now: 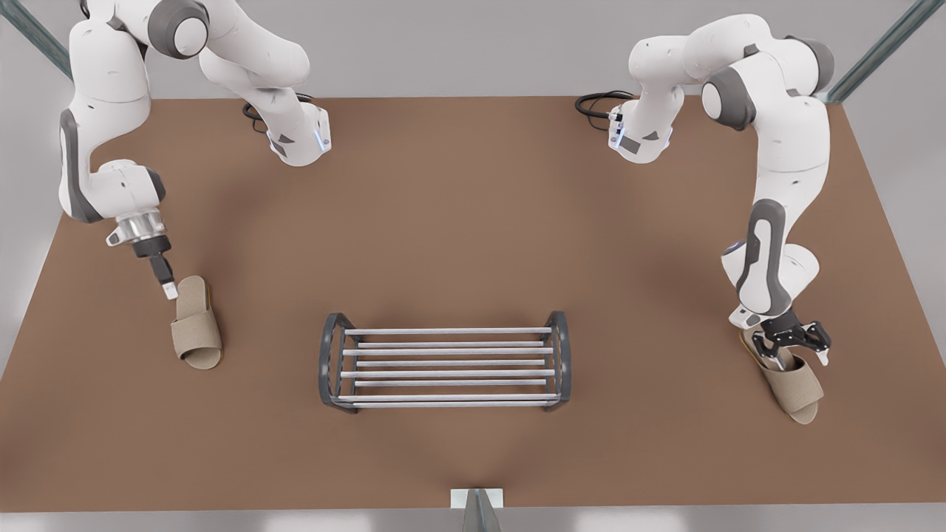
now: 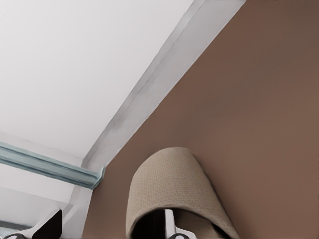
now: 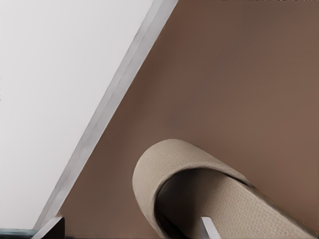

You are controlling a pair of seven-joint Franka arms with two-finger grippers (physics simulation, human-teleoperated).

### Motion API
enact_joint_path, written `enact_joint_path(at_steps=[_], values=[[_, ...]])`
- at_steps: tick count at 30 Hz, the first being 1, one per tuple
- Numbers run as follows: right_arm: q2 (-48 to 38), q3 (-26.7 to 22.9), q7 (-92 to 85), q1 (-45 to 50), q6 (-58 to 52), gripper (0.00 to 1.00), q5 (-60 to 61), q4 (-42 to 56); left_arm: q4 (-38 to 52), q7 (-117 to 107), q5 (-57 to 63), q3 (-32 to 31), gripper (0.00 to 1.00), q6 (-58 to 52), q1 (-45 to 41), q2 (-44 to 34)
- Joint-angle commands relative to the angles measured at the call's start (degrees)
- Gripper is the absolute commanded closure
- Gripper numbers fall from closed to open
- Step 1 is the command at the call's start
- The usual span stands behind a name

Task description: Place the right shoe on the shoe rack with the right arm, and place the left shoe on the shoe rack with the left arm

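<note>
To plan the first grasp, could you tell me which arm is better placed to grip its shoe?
Probably the right: the open right end effector has one finger at the right shoe's strap opening. The left end effector, also open, sits back at the left shoe's heel.

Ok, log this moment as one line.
left gripper: open, fingers by left slipper's heel | right gripper: open, finger inside right slipper | shoe rack: empty

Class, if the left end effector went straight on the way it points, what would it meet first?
Most likely the beige slipper under the left end effector; one finger sits by its heel. Depth is uncertain.
</note>
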Motion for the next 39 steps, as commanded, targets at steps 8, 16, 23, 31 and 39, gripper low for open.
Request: enact_joint_path(at_steps=[8, 16, 23, 31, 39], values=[[4.49, 0.07, -27.95, -0.11, -7.93, 0.00, 3.64, 1.75, -0.06, -25.81, 4.03, 0.01, 0.00, -2.38, 1.50, 1.77], [1.15, 7.54, -47.62, 0.86, 3.24, 0.00, 16.03, 1.75, 2.23, -25.81, 4.47, 0.01, 0.00, -2.55, 3.34, 3.17], [1.59, 8.07, -50.80, -1.69, 1.39, 0.00, 17.00, 1.22, 4.25, -25.81, 4.73, 0.01, 0.32, -2.55, 3.78, 5.37], [2.38, 8.07, -32.61, -2.22, -4.76, 0.00, 18.50, 0.69, 4.25, -25.81, 4.64, -0.08, 0.72, -2.64, 3.69, 5.37], [4.40, 8.33, -21.36, -4.85, -10.21, 0.00, 20.08, -2.73, 4.25, -15.61, 3.94, -0.08, 0.79, 4.38, 0.27, -5.35]])
